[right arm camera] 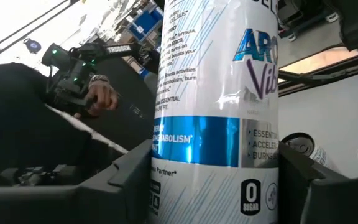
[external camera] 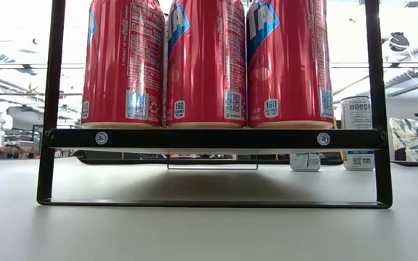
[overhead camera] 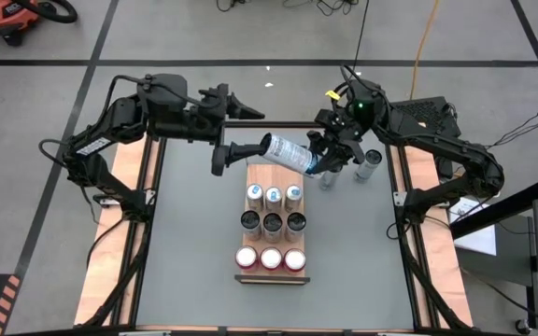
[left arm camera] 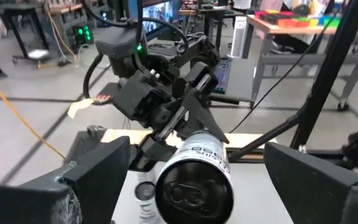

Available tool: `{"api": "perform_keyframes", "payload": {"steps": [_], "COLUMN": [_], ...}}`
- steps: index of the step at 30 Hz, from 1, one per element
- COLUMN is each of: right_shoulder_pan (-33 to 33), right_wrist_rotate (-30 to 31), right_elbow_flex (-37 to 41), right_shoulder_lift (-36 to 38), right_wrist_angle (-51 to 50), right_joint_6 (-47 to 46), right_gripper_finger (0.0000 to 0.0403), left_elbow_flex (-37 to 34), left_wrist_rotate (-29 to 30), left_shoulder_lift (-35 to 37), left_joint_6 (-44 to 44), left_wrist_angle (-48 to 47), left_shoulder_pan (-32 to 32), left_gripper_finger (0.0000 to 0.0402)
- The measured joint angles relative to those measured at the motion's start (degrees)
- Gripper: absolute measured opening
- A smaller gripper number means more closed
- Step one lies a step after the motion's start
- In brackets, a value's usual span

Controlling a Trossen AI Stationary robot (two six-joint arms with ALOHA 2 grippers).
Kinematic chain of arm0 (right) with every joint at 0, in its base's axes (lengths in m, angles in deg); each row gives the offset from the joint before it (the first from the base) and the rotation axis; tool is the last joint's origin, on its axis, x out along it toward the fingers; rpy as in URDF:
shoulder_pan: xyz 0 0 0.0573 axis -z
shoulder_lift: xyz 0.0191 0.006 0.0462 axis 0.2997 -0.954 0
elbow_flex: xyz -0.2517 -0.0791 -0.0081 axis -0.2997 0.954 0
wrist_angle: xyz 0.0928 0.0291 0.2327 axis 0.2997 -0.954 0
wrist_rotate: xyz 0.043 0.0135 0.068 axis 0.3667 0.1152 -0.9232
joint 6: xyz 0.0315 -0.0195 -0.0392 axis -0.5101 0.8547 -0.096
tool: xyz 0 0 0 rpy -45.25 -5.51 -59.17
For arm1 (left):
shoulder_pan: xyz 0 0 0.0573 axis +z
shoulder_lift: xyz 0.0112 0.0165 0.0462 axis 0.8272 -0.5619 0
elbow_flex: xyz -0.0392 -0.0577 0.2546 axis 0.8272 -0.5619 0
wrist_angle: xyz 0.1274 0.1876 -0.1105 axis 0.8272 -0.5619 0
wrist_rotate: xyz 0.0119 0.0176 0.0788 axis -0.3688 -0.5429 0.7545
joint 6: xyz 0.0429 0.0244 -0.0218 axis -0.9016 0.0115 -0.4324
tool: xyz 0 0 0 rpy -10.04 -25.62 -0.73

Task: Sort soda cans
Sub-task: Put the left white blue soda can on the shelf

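Observation:
A silver-grey soda can [overhead camera: 283, 149] with a blue band and a dark top hangs nearly level above the table's far middle. My right gripper [overhead camera: 323, 159] is shut on it. My left gripper [overhead camera: 246, 149] stands open, its two fingers on either side of the can's dark top [left arm camera: 194, 190], with a gap on each side. Below, a wooden board [overhead camera: 271, 177] carries a row of three pale-topped silver-grey cans [overhead camera: 273, 194], a row of three dark-topped cans [overhead camera: 273, 222] and a row of three red cans [overhead camera: 271, 259]. My right gripper pinches the can's side wall [right arm camera: 166, 180] between its two fingers, on the half away from the dark top. The fingers come level from the table's right side and lie across the can. The can is lifted clear and lies nearly level, its dark top toward my left gripper.
Two more cans [overhead camera: 374, 163] [overhead camera: 328, 177] stand on the table right of the board, under my right arm. In the low view the red cans [external camera: 209, 65] stand on a black rack shelf [external camera: 209, 138]. Orange rails line the table's left and right edges.

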Motion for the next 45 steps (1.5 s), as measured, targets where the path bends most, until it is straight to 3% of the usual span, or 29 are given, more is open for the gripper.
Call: {"api": "perform_keyframes", "payload": {"steps": [8, 21, 24, 32, 35, 39, 45], "right_shoulder_pan": [-0.15, -2.9, -3.35, -3.48, -3.48, -3.5, -3.48], "right_wrist_rotate": [1.94, 4.82, 5.92, 6.79, 6.88, 8.07, 14.91], "right_elbow_flex": [0.0, 0.01, 0.02, 0.02, 0.02, 0.02, 0.0], "right_shoulder_lift": [0.0, 0.0, 0.0, 0.0, 0.0, 0.08, 0.31], "right_wrist_angle": [2.99, 6.64, 6.64, 6.58, 6.56, 6.02, 6.38], "right_joint_6": [-1.53, -3.63, -3.54, -3.39, -3.69, -5.38, -7.72], "right_gripper_finger": [0.0212, 0.0212, 0.0212, 0.0212, 0.0213, 0.023, 0.0284], "left_elbow_flex": [0.0, -0.09, -0.09, -0.09, -0.09, -0.09, -0.07], "left_wrist_rotate": [-1.25, -1.3, -2.14, -3.08, -4.1, -4.26, -3.47], "left_shoulder_lift": [-0.2, -3.89, -4.08, -4.04, -4.04, -4.04, -3.72], "left_joint_6": [-8.51, -12.11, -11.97, -11.92, -11.81, -11.45, -10.57], "left_wrist_angle": [-1.08, -2.73, -2.73, -2.86, -2.84, -3.04, -3.15], "left_shoulder_pan": [-0.12, -0.12, -0.13, -0.13, -0.07, -0.07, -0.02], "left_gripper_finger": [0.0373, 0.037, 0.035, 0.0254, 0.0249, 0.0254, 0.0258]}}
